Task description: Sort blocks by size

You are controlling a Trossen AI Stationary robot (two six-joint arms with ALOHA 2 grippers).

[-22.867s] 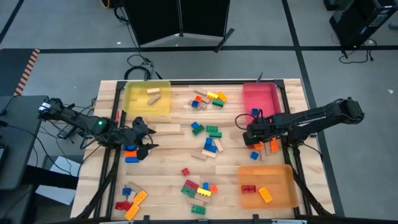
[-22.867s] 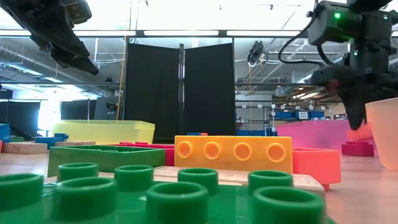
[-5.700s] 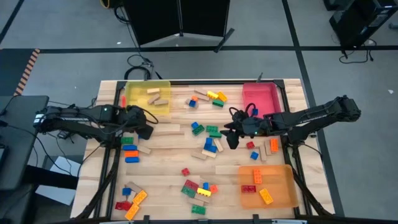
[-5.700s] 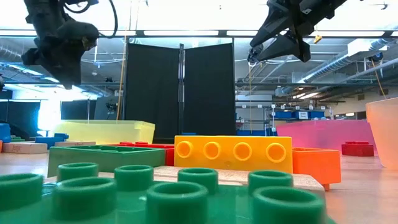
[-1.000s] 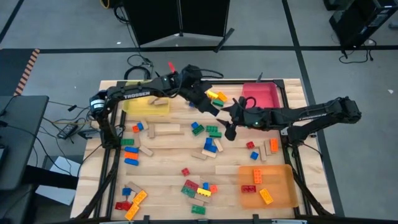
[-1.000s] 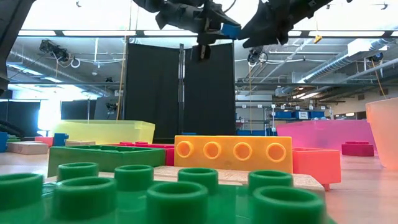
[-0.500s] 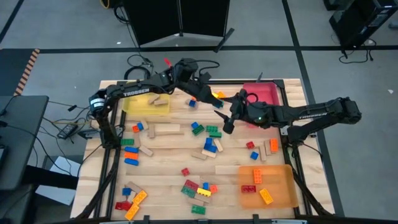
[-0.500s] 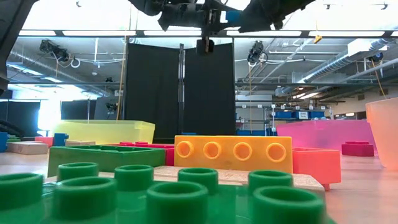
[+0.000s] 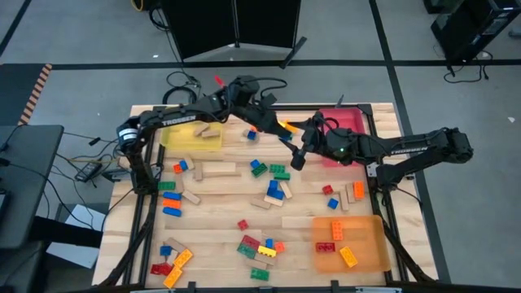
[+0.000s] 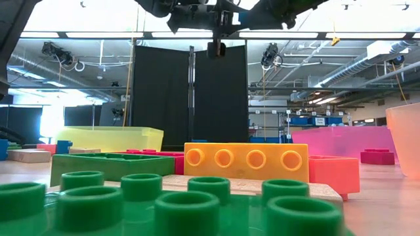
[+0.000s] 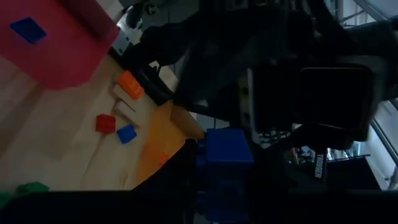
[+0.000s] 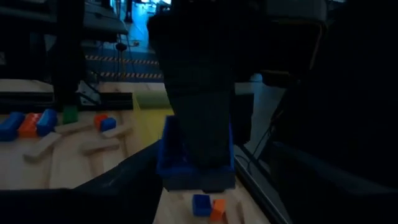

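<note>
We are mid-handover above the far middle of the bench [image 9: 220,195]. Our left gripper [image 9: 281,135] has its fingers narrowed onto a small blue block [image 11: 225,155], and our right gripper [image 9: 298,156] meets it head-on, fingers spread wide on either side of that same block [image 12: 196,163]. From the right wrist view the block sits between the right fingers but we cannot tell whether they touch it yet.

To do this well, we judge that the right fingers should close squarely on the block's free faces before the left fingers let go, so it neither twists nor drops. The red tray [image 9: 346,128] lies just behind the right fingers, which looks like the place for a piece this small. The other blocks [image 9: 273,190] lie scattered below, well clear of both grippers.
</note>
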